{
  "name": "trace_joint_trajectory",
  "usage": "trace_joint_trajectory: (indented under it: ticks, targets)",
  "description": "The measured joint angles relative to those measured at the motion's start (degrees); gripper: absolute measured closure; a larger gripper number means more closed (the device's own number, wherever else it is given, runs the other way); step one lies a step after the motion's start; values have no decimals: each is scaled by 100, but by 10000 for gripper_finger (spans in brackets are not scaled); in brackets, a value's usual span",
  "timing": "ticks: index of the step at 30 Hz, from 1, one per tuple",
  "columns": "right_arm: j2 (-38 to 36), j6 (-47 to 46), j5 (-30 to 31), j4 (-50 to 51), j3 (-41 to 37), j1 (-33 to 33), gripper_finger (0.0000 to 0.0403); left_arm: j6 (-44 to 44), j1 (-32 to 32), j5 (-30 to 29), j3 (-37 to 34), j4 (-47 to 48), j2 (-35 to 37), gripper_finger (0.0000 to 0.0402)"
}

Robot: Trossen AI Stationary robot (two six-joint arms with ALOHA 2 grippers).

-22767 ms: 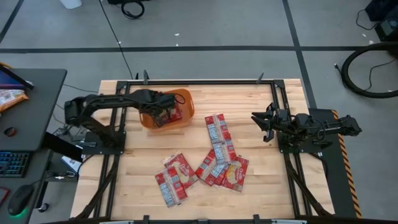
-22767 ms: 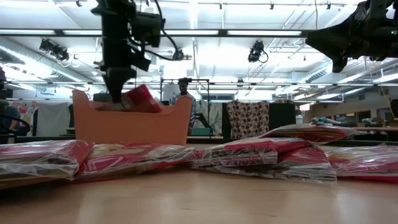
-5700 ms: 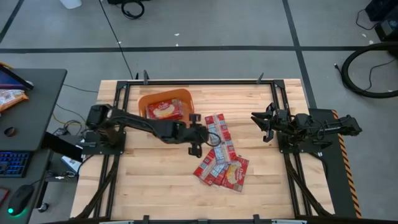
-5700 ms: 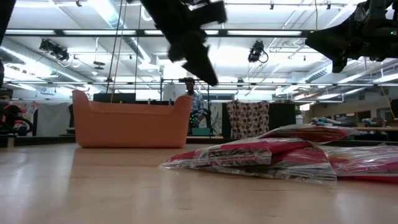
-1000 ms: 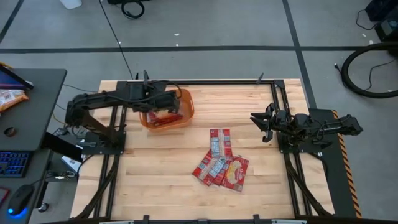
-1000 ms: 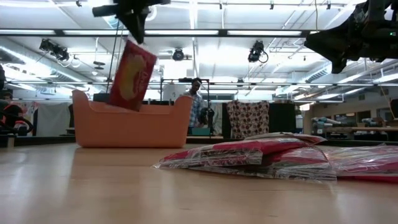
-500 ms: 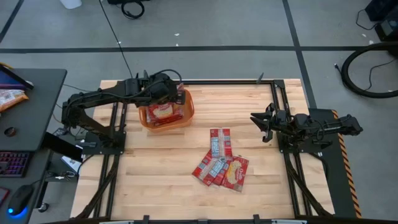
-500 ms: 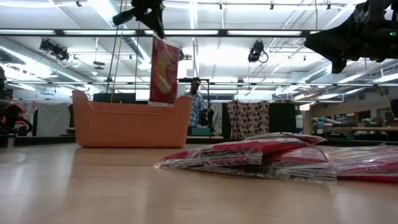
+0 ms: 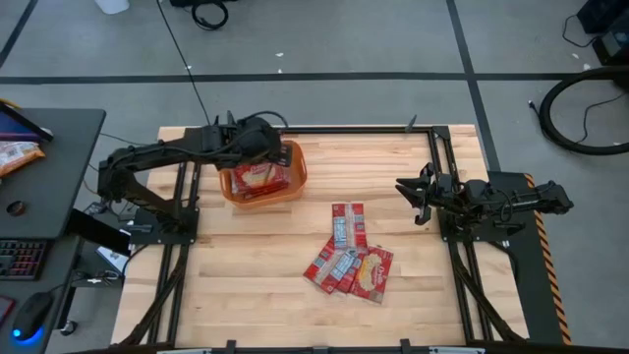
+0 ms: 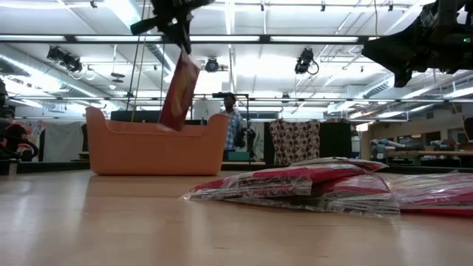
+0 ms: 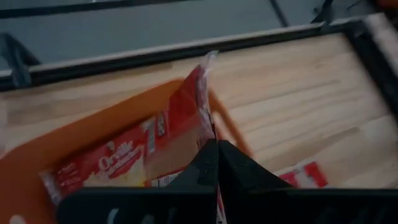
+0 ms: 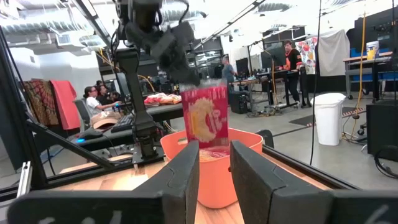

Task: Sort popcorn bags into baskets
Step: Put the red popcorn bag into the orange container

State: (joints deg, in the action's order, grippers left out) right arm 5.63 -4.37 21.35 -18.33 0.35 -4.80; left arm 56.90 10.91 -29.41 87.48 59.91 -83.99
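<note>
Popcorn sorting on a wooden worktop (image 9: 236,265), caught at the drop-off step. Seen from above, the left pincer (image 9: 263,147) hangs over the orange basket (image 9: 297,178) at the worktop's far left part, its fingers closed tight on the top edge of one red popcorn bag (image 10: 178,93). In the level view that bag dangles tilted, its lower end dipping behind the basket's front wall. At least one more packet (image 11: 106,168) lies flat inside the basket. Four or so remaining bags (image 9: 347,259) lie overlapping near the worktop's middle, well apart from the basket. The right pincer (image 9: 421,196) waits at the right side, fingers spread, holding nothing. The carry looks finished; the next move likely calls for lowering a little and opening the fingers so the bag falls flat inside, then returning for the pile.
</note>
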Motion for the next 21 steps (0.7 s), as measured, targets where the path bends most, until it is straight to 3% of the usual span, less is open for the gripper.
trace_joint_trajectory:
  ticks: [6, 11, 17, 21]
  targets:
    - [0, -1, -1, 2, -1, -2, 307, 96, 63, 94, -602, -512, -4, 395]
    - [0, 1, -1, 0, -1, 0, 307, -231, 177, -45, -634, -1014, -4, 395]
    - [0, 0, -1, 0, 1, 0, 307, -327, 21, -615, -634, -950, -4, 395]
    - [0, -1, -1, 0, -1, 0, 307, -139, -90, -684, -634, -626, -4, 395]
